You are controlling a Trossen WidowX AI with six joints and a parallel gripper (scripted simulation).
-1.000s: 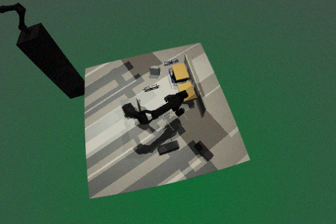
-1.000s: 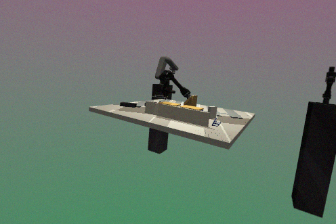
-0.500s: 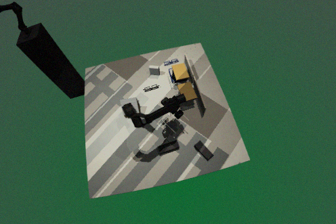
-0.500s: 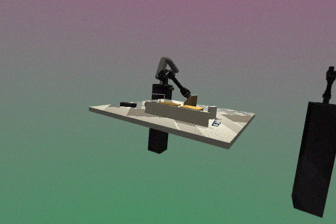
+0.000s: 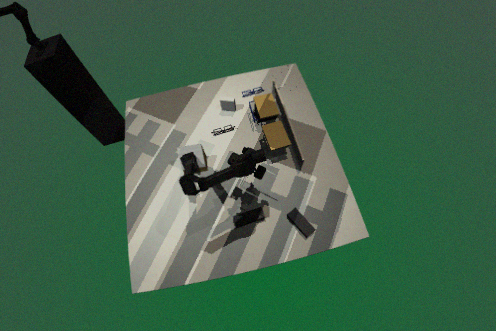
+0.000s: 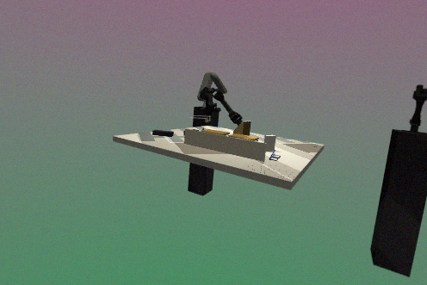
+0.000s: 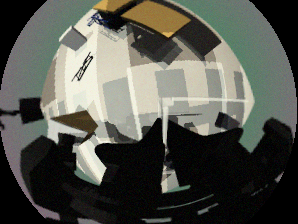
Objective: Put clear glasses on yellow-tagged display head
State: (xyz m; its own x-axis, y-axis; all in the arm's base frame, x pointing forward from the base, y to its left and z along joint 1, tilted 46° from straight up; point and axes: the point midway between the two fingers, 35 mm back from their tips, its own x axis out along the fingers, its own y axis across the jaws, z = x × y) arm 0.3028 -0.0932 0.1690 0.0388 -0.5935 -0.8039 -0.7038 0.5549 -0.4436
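Observation:
My gripper is shut on the clear glasses. They show only as thin pale lines ahead of the dark fingers in the wrist view. The gripper hangs just in front of the nearer of two orange-topped display heads. The farther head stands beside it, and both show at the top of the wrist view. I cannot make out a yellow tag on either head.
A long grey wall runs behind the heads. Blue glasses and dark glasses lie on the table. A small white block, a white box and a dark block also sit there.

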